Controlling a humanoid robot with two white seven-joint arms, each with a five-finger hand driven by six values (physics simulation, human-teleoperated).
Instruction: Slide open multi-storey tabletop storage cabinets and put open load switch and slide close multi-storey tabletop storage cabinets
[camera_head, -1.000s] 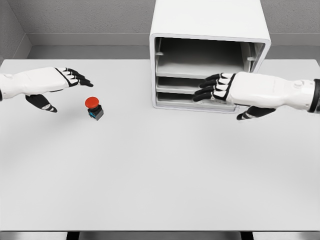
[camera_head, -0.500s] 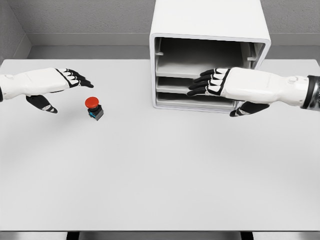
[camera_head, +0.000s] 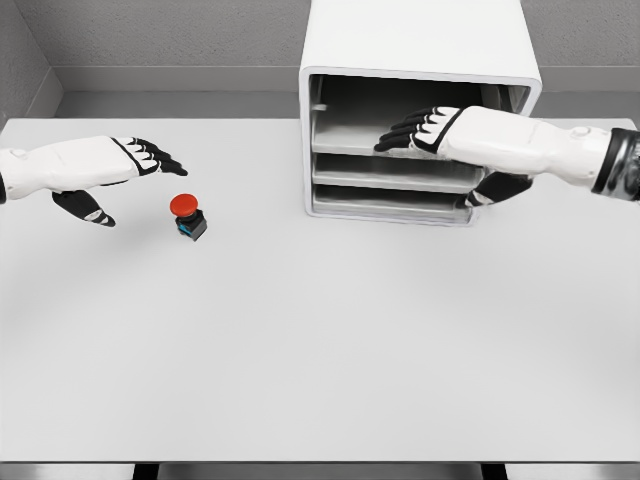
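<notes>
A white storage cabinet stands at the back of the table, its front open onto three grey trays. My right hand reaches in from the right, fingers spread flat over the front edge of the top tray, holding nothing. The load switch, a red mushroom button on a small dark body, sits on the table at the left. My left hand hovers just up and left of it, fingers extended and empty, thumb hanging below.
The light grey table stretches wide in front of the cabinet. A grey wall runs behind the table, and the table's front edge lies near the bottom of the view.
My right hand has risen from the lower trays to the top tray's level and moved slightly left and inward. The left hand and the switch have not moved.
</notes>
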